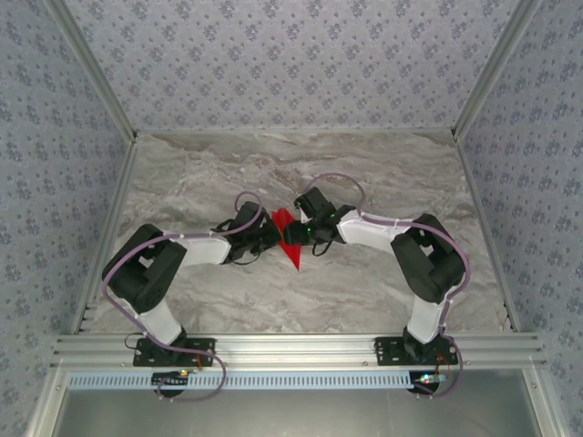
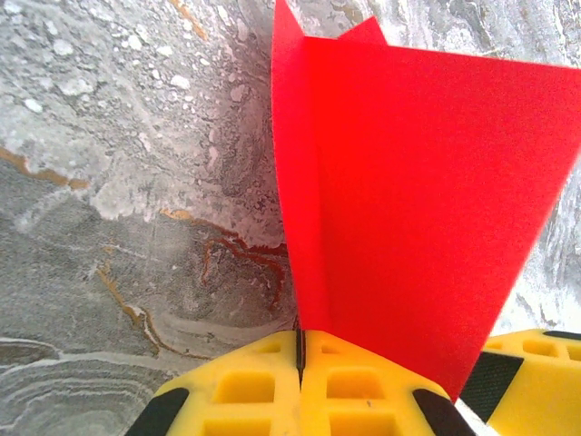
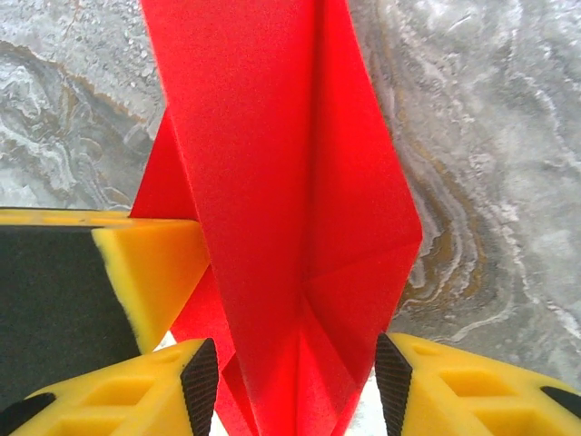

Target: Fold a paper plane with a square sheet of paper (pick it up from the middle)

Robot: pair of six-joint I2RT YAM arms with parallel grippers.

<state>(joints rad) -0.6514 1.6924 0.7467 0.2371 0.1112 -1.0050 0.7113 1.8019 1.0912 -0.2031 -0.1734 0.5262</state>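
Observation:
The square sheet of paper is folded into a slim red paper plane (image 1: 290,238) with creased, layered wings, held above the marble between both grippers. My left gripper (image 2: 300,350) is shut on the plane's (image 2: 408,209) bottom fold, its yellow fingers pressed together on the thin red edge. One wing spreads up and to the right of that grip. My right gripper (image 3: 296,381) is open, its black pads apart on either side of the plane's (image 3: 281,209) folded body. The left gripper's yellow finger (image 3: 150,272) shows at the left of the right wrist view. From above, the left gripper (image 1: 273,235) and right gripper (image 1: 305,235) meet at the table's middle.
Grey veined marble table (image 1: 364,282) lies under the arms. Patterned walls stand on three sides, and an aluminium rail (image 1: 291,348) carries both arm bases at the near edge.

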